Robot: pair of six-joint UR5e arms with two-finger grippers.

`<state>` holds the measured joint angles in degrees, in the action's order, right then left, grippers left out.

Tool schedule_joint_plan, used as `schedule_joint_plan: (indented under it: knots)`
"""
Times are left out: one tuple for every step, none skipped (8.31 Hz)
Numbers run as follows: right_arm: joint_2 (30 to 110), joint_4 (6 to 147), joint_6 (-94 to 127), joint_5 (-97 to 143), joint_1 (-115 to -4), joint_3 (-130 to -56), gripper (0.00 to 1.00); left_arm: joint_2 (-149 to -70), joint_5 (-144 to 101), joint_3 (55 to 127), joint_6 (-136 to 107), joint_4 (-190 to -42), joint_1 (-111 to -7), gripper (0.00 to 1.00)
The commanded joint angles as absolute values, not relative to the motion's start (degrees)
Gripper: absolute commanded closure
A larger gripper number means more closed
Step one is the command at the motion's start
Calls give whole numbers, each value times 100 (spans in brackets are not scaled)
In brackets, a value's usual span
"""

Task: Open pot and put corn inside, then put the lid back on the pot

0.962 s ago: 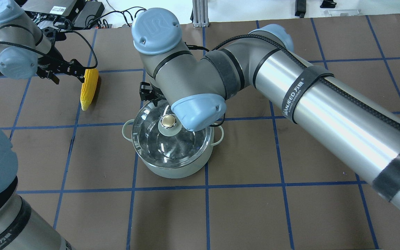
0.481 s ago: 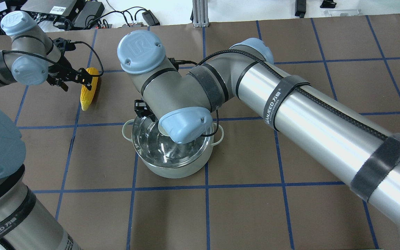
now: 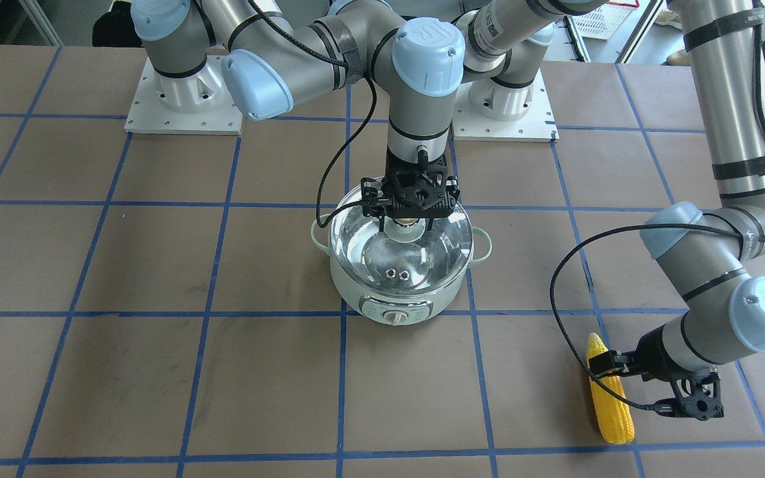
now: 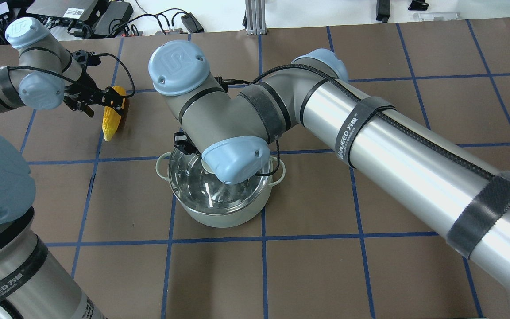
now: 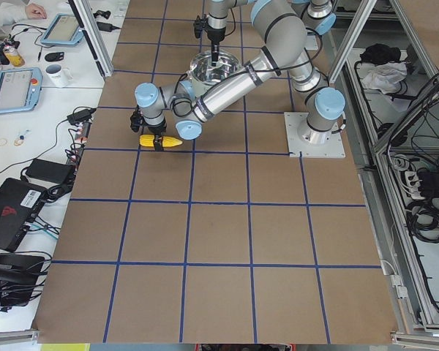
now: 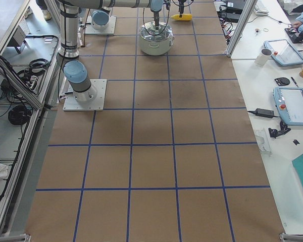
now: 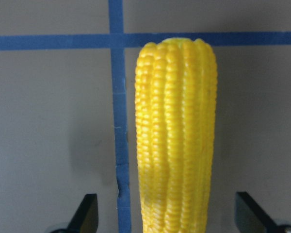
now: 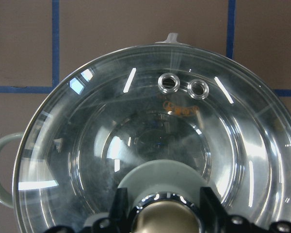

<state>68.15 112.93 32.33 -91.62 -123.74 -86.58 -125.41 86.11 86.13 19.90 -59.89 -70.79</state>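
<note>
Right hand (image 3: 408,227), grip undeterminable, sits directly above pale green knob (image 8: 160,175) of round clear glass lid (image 3: 416,260) on mint-green electric pot (image 3: 362,292); left hand (image 7: 165,213), wide, straddles long yellow corn cob (image 7: 177,121).

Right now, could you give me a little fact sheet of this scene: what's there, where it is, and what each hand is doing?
pot: mint-green, mid-table, closed
lid: clear glass, seated on the pot
corn: lying on the table, on the robot's left of the pot
left hand: open, fingers either side of the corn, not touching it
right hand: over the lid, fingers flanking its knob; grip unclear
</note>
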Motion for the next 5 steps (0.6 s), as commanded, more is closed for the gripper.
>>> schedule_joint_plan:
  knots:
    - [6820, 11268, 3243, -9149, -12375, -8657, 62, -12638, 8534, 8587, 2013, -5968, -7075, 0]
    - [6820, 11268, 3269, -9141, -12375, -8657, 65, -12700, 8517, 8587, 1995, -5916, -7075, 0]
    - [6829, 11268, 3270, -9141, -12366, -8657, 67, -12796, 8517, 8578, 2030, -5898, -7075, 0]
    - [6873, 11259, 3243, -9141, -12366, -8605, 67, -12814, 8517, 8578, 2013, -5732, -7075, 4]
    - [7012, 11250, 3217, -9141, -12305, -8587, 67, -12814, 8490, 8569, 1960, -5704, -7075, 64]
